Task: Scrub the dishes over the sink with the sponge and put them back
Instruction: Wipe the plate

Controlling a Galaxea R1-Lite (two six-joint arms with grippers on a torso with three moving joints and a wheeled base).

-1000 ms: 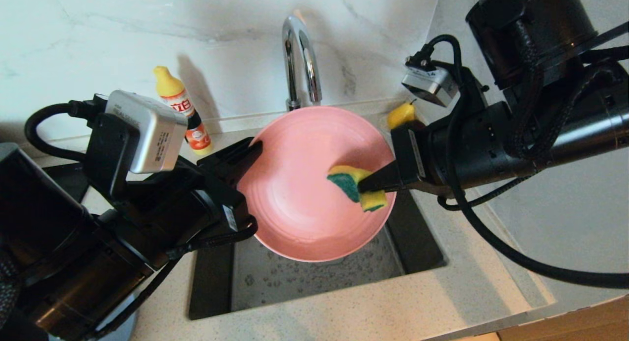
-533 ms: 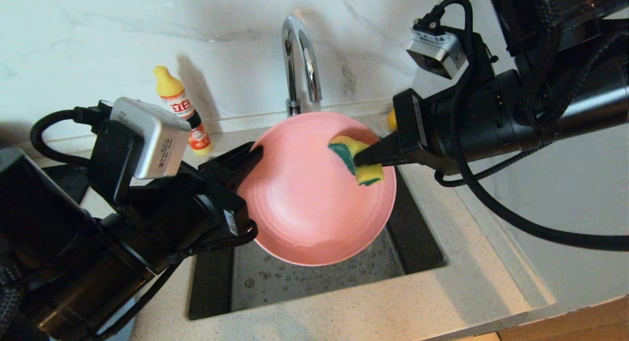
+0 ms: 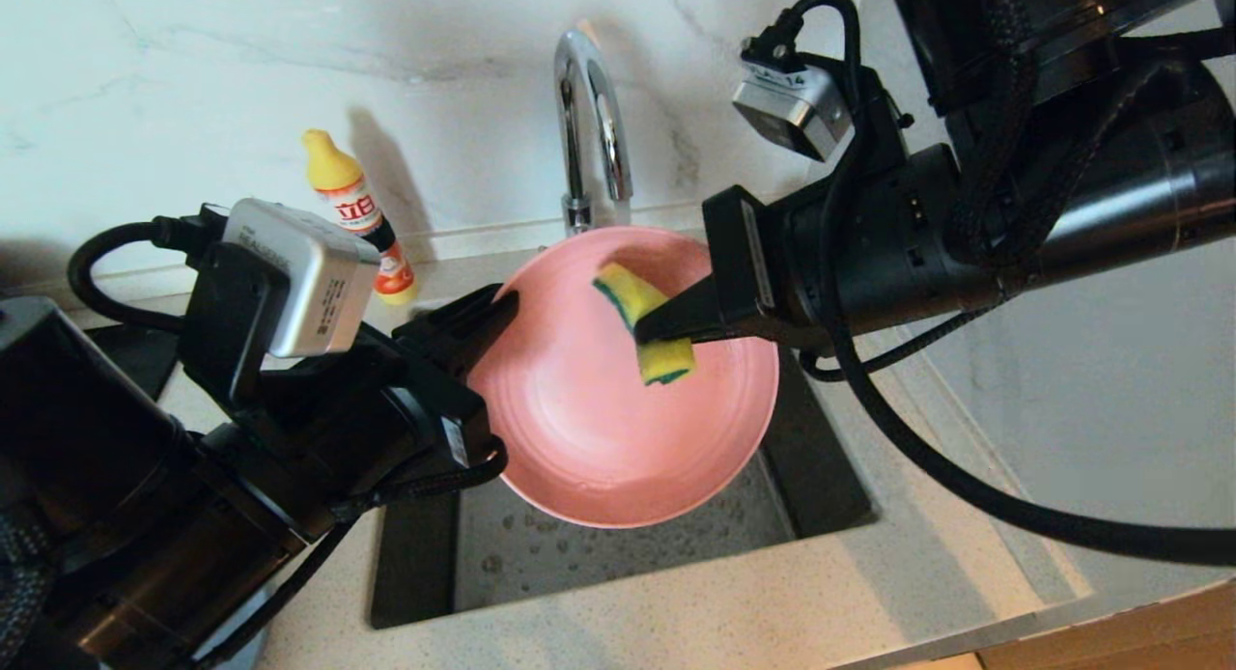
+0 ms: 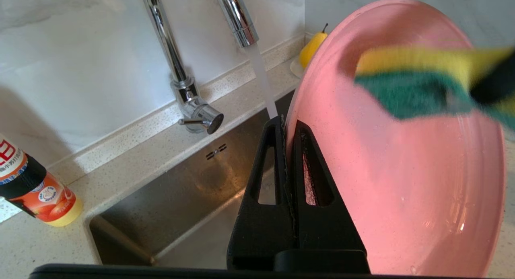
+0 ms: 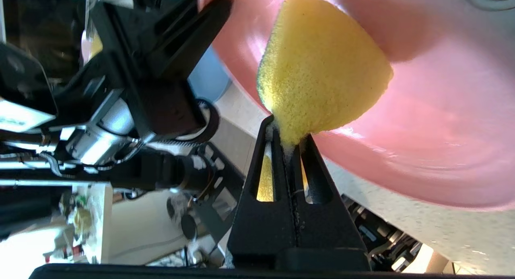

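Pink plate [image 3: 618, 400] held tilted above the sink [image 3: 618, 564], its left rim pinched between the closed fingers of the left hand [image 3: 502, 308]. The right hand [image 3: 649, 330], clamped on the yellow-and-green sponge [image 3: 645, 327], presses it against the plate's upper inner face, just inside the far rim. Tap [image 3: 591, 120] runs water behind the plate. Detergent bottle [image 3: 357, 216] stands on the worktop [image 3: 772, 602], left of the tap. Basin below the plate lies open.

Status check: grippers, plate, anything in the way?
Left gripper shut on pink plate over sink. Right gripper shut on sponge, against plate. Nothing blocking.
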